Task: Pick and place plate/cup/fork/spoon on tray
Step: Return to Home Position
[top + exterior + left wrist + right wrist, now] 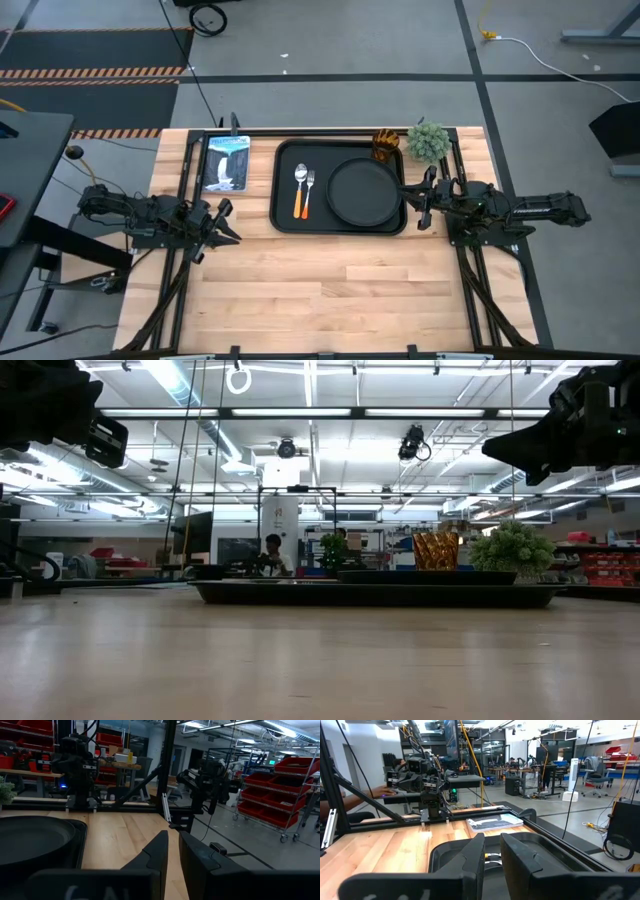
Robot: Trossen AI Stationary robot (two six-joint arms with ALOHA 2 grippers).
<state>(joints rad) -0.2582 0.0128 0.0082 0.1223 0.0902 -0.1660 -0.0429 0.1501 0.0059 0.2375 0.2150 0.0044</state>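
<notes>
The black tray (285, 222) lies at the table's far middle. The round black plate (365, 192) rests flat on its right half. The spoon (300, 190) and the fork (310, 192) lie side by side on its left half, orange handles toward the near edge. The amber cup (386, 145) stands upright at the tray's far right corner; whether on the tray or just beside it, I cannot tell. My left gripper (228, 222) hovers left of the tray, empty, with only a narrow slit between its fingers (173, 840). My right gripper (412, 200) hovers at the tray's right edge, likewise (492, 842).
A green fuzzy plant ball (428, 142) stands right of the cup. A picture card with a waterfall (226, 162) lies at the far left. Black frame rails run along the table's sides. Bare wood fills the near half (340, 290). A person's arm (350, 800) shows beyond the table.
</notes>
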